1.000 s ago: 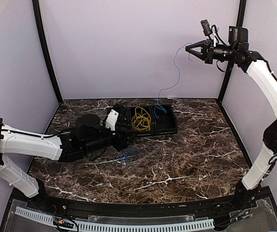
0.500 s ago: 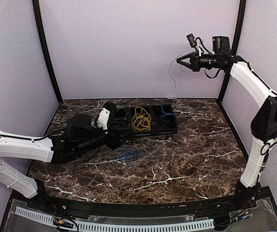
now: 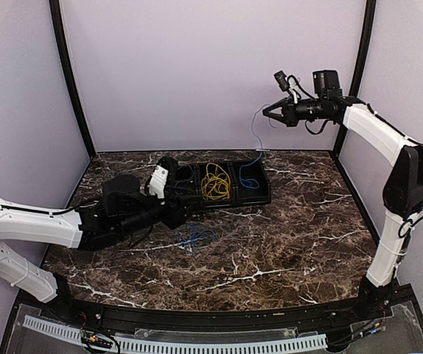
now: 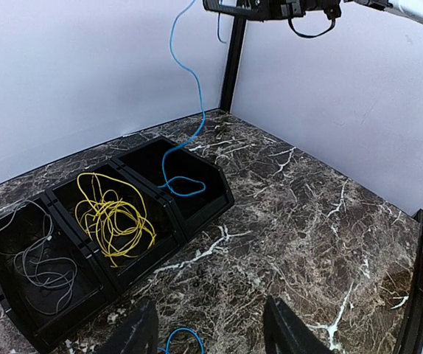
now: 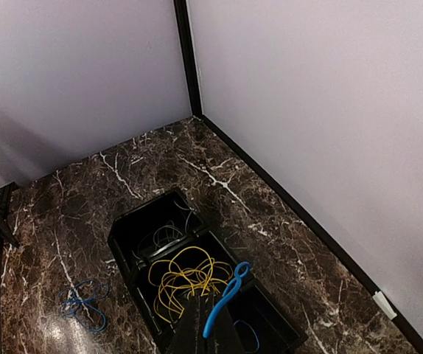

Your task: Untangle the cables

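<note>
The marble table [image 3: 292, 236] lay under both my arms. At its far side stood the black tray [image 3: 264, 193] with three compartments. My left pincer [image 4: 210, 310] hung low over the table, just in front of the tray, with its fingers apart and nothing between them. My right pincer [image 3: 267, 114] was high up near the back wall, clamped on one end of a blue cable [image 4: 195, 81], which hung down into the right compartment. The yellow cables [image 3: 215, 181] lay in the middle compartment and the grey cables [image 4: 38, 258] in the left one. A small blue bundle [image 3: 195, 237] lay on the table near my left pincer.
</note>
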### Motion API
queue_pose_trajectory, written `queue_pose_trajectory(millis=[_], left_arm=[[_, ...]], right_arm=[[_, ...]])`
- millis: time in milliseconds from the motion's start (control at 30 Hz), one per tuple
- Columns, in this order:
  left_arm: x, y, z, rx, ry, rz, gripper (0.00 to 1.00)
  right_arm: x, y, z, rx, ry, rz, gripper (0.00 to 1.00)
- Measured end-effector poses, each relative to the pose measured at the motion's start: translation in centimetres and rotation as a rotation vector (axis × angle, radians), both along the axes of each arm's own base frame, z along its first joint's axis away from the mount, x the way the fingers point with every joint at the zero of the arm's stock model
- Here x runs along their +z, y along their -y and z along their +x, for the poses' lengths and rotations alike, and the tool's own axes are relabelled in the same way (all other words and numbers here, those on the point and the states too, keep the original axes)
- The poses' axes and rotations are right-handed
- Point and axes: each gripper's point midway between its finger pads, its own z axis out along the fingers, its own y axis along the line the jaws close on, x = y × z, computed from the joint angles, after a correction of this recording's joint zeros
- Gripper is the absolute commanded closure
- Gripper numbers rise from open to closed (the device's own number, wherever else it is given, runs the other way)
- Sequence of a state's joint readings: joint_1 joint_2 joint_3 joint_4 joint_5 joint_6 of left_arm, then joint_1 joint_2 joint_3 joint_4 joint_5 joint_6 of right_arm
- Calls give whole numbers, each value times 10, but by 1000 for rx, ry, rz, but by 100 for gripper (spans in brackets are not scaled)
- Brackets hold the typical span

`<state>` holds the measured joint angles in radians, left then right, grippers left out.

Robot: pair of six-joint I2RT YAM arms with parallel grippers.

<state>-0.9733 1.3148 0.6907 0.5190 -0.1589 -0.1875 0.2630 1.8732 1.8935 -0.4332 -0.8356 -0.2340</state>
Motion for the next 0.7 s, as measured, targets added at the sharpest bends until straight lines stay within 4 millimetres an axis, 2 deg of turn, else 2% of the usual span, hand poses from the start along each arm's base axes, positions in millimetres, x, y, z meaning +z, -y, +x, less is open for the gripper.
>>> queue_pose_trajectory(millis=[33, 167, 400, 500, 700], left_arm=[[0, 0, 0, 2, 0, 1, 49], [-3, -3, 1, 13, -3, 10, 49], [-6, -6, 1, 25, -7, 21, 49], [-7, -6, 1, 28, -8, 22, 49], [-10, -9, 2, 39, -11, 31, 49]], right_arm=[[-15, 1, 1, -7, -25, -17, 100], [-48, 5, 2, -30, -80, -58, 100], [-75, 1, 9, -37, -117, -84, 100], [-94, -9, 8, -16, -144, -104, 100], [-155, -40, -10, 56, -268, -158, 100]])
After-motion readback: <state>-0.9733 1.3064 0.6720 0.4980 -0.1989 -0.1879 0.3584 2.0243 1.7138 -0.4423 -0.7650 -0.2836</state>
